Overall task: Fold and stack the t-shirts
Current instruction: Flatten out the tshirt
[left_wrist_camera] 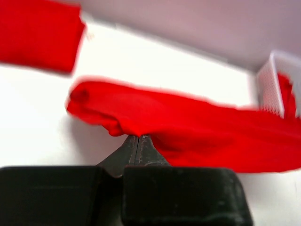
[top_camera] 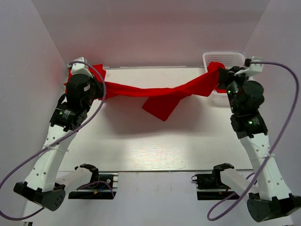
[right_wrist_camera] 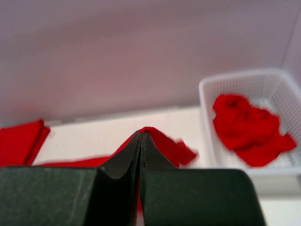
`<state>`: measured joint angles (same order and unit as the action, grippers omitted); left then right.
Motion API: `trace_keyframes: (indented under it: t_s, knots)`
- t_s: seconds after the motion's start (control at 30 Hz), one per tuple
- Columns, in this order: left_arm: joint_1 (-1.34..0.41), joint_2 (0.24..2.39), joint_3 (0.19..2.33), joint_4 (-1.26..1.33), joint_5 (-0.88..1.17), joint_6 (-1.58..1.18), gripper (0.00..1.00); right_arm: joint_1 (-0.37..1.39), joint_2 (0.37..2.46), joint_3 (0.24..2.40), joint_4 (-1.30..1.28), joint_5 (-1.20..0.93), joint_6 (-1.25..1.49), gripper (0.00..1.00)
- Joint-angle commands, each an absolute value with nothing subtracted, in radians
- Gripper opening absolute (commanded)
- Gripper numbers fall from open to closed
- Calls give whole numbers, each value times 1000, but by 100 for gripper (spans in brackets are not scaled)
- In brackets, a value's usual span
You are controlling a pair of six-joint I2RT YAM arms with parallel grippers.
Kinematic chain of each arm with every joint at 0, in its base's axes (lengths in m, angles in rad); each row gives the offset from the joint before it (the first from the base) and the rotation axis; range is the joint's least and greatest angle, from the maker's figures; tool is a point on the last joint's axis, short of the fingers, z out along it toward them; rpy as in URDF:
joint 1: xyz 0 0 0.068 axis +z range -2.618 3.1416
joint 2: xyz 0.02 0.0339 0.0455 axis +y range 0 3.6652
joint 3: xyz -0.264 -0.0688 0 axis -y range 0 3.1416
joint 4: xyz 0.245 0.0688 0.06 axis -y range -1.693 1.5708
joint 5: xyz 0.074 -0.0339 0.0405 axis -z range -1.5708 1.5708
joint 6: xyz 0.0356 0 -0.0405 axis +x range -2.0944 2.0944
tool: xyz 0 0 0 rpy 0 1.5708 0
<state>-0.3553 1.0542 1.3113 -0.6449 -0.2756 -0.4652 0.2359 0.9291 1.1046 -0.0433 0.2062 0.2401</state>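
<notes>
Left pincer (top_camera: 100, 89) and right pincer (top_camera: 225, 75) are each closed tight on an opposite end of one red t-shirt (top_camera: 155, 94), which spans the far half of the white worktop (top_camera: 155, 150) as a long, bunched band. The band sags toward its middle, where a loose flap hangs toward the near edge and casts a shadow on the worktop. In the left wrist view the fingertips (left_wrist_camera: 134, 141) meet with the cloth (left_wrist_camera: 197, 127) gathered right at their tips; in the right wrist view the fingers (right_wrist_camera: 127, 157) are likewise pressed together, with a peak of red fabric (right_wrist_camera: 162, 141) rising just behind them. A second red t-shirt (left_wrist_camera: 37, 35), lying flat with straight edges, rests on the worktop at the far left corner, partly hidden behind the left arm in the top view. The white lattice basket (right_wrist_camera: 235, 77) stands at the far right corner, just beside the right pincer, and holds crumpled red t-shirts (right_wrist_camera: 247, 127).
</notes>
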Motion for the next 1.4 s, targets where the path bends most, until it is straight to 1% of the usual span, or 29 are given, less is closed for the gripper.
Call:
trace_keyframes:
  t_s: [0.0,0.13,0.2,0.33,0.4,0.5,0.53,0.73,0.77,0.9,1.03,1.13,1.27,1.33,1.37]
  knots:
    - [-348,1011,1417,-678,-408,-413,0,236,882,1196,32,294,143,0]
    - [-348,970,1496,-675,-430,-374,0,235,853,1290,29,298,69,0]
    - [-348,941,1516,-655,-407,-332,0,235,839,1321,11,301,51,0]
    - [-348,864,1516,-537,-256,-252,0,236,813,1417,5,304,5,0]
    - [-348,854,1549,-517,-230,-242,0,235,795,1456,3,290,5,0]
    - [-348,844,1646,-526,-201,-224,0,235,772,1531,-29,259,-57,0]
    - [-348,844,1707,-526,-201,-210,0,235,762,1564,-32,240,-67,0]
    - [-348,865,1925,-560,-69,-155,0,236,746,1726,-78,178,-127,0]
    - [-348,865,1942,-571,-69,-155,0,238,744,1783,-86,166,-133,0]
    - [-348,865,1988,-571,-44,-146,0,236,742,1861,-94,159,-175,0]
    - [-348,877,2040,-594,-44,-146,0,238,758,1904,-84,190,-199,0]
    - [-348,905,2040,-603,-77,-155,0,239,779,1898,-72,190,-207,0]
    - [-348,945,1968,-603,-68,-178,0,241,842,1823,-48,229,-207,0]
    - [-348,966,1895,-612,-100,-210,0,235,889,1752,-38,254,-206,0]
    - [-348,977,1863,-612,-157,-210,0,235,900,1729,-25,262,-198,0]
